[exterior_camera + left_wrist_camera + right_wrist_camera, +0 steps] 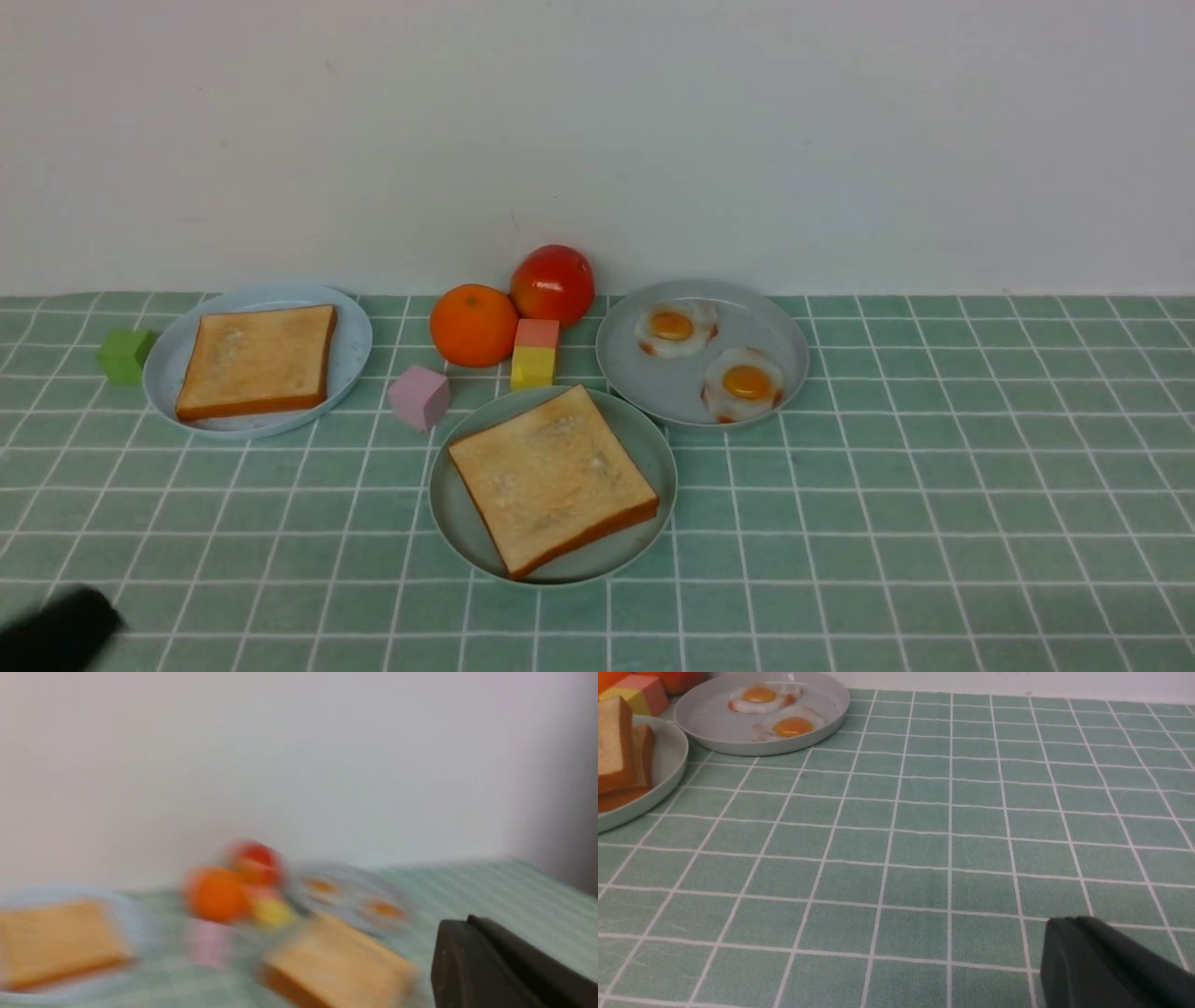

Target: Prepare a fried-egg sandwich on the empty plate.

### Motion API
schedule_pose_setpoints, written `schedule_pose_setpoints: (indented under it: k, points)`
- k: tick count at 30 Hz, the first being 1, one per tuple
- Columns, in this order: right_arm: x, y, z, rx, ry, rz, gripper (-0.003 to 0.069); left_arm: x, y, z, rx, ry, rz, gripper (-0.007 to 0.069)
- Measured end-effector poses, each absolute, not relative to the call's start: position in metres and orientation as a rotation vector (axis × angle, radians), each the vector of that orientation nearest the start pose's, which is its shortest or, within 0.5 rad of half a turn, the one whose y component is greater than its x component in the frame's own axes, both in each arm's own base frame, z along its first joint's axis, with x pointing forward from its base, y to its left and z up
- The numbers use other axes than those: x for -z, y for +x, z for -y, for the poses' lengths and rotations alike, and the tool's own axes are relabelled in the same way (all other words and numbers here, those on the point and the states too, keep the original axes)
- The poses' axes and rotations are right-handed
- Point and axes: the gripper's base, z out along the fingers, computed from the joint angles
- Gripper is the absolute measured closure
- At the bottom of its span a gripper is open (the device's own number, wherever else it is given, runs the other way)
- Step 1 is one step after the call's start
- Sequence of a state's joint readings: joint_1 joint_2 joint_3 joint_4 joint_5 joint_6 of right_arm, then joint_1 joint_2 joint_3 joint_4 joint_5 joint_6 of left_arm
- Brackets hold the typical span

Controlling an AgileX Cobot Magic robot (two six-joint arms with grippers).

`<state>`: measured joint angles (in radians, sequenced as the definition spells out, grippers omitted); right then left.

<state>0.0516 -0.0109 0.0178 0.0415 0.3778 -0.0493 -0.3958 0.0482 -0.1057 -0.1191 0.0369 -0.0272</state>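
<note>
Left claw point(56, 630): only a dark blur at near-left corner of front view, low over bench point(934, 485); fingers together. Green cube point(124, 355) touches pale plate point(355, 341) w/ toast slice point(257, 361). Pink cube point(420, 396), orange point(473, 325), tomato point(552, 284), pink-on-yellow cube stack point(535, 354) cluster mid-back. Mint plate point(457, 513) nearest centre, holds 2nd toast slice point(553, 478), no egg on it. Grey plate point(784, 345) right of that w/ two fried eggs point(676, 328) point(743, 384). Right claw point(1106, 970): one dark piece in wrist view only, state unclear.
</note>
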Motion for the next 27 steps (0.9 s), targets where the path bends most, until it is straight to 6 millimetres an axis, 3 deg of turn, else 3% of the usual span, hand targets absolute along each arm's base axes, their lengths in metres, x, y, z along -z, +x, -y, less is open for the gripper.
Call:
schedule_pose_setpoints:
  k: [3, 6, 12, 27]
  points:
    - [-0.174, 0.052, -0.004, -0.043, -0.069, -1.867, 0.0668, -0.234, 0.052, 0.015, 0.315, 0.117, -1.46, 0.0638]
    - [-0.174, 0.052, -0.004, -0.043, -0.069, -1.867, 0.0666, -0.208, 0.055, 0.004, 0.171, -0.042, -1.545, 0.0638]
    - [-0.174, 0.052, -0.004, -0.043, -0.069, -1.867, 0.0663, -0.171, 0.053, -0.003, 0.149, -0.264, -1.845, 0.0638]
    - [-0.174, 0.052, -0.004, -0.043, -0.069, -1.867, 0.0654, -0.17, 0.053, -0.003, 0.15, -0.277, -1.856, 0.0638]
